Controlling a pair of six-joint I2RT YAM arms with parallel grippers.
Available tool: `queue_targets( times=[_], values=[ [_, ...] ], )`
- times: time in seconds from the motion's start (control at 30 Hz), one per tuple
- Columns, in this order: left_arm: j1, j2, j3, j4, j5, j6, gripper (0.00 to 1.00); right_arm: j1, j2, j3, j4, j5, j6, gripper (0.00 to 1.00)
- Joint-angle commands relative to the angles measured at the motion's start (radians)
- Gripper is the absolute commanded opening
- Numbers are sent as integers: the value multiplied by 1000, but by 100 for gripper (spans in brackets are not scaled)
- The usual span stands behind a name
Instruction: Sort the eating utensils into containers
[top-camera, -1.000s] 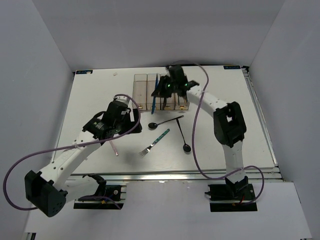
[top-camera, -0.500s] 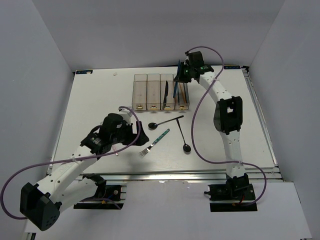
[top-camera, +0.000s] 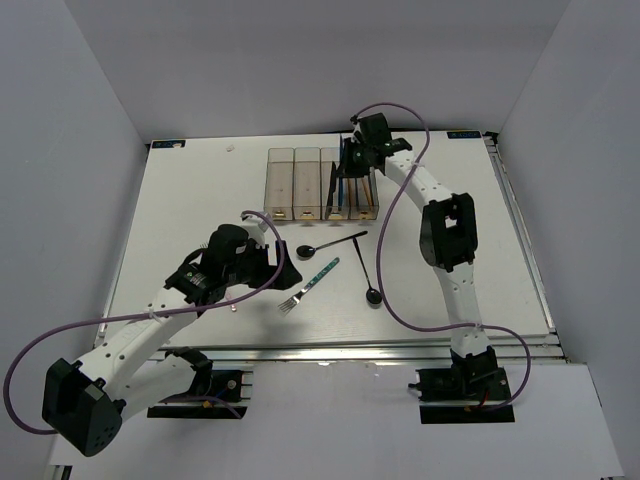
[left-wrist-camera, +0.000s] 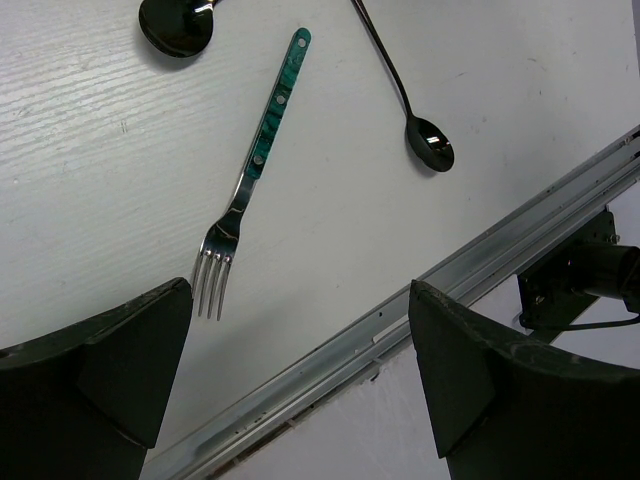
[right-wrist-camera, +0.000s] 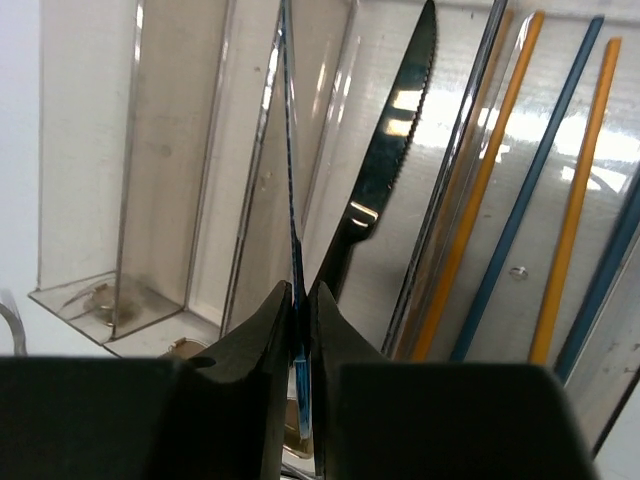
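Note:
The containers stand in a row at the table's far middle. My right gripper hovers over them, shut on a blue knife held edge-on and pointing down into the bins. A black knife lies in one bin, and orange and blue chopsticks in the bin beside it. A teal-handled fork lies on the table just ahead of my open, empty left gripper. Two black spoons lie beyond the fork. A pinkish tip peeks from under my left arm.
The metal rail of the table's near edge runs on the near side of my left gripper. White walls enclose the table on three sides. The two leftmost bins look empty in the right wrist view.
My right gripper, still holding the blue knife, moved to the right over the bins and has come down lower. My left arm drew back toward the near edge, close to the fork.

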Motion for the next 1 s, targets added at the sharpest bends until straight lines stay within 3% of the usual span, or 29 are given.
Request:
queue_targets(
  times=[0.0,0.03,0.27,0.33,0.43,0.47,0.5,0.63,0.83,0.97],
  values=[
    [-5,-6,-8,19,19,2,98,8,-41,-23,33,15,-15,9],
    [-5,-5,-8,18,19,2,98,10,-45,-23,32,18,-13,20],
    [-5,-26,-9,21,16,1,98,12,-90,23,-10,38,-12,49],
    [-5,-28,-9,21,12,1,98,12,-112,34,-17,41,-16,64],
    [-5,-28,-6,10,-7,-1,98,12,-176,38,-40,67,-19,68],
    [-5,-29,-1,4,-39,-4,98,13,-221,28,-50,76,-22,74],
    [-5,-31,0,-4,-63,-10,98,22,-247,14,-59,116,-38,88],
    [-5,-29,23,-65,-284,-41,98,64,-406,-148,-96,268,-91,89],
    [-4,-14,86,-171,-597,-91,98,123,-688,-578,-102,385,-91,89],
    [-4,-11,155,-264,-798,-84,98,179,-782,-817,-67,429,-70,80]
  ],
)
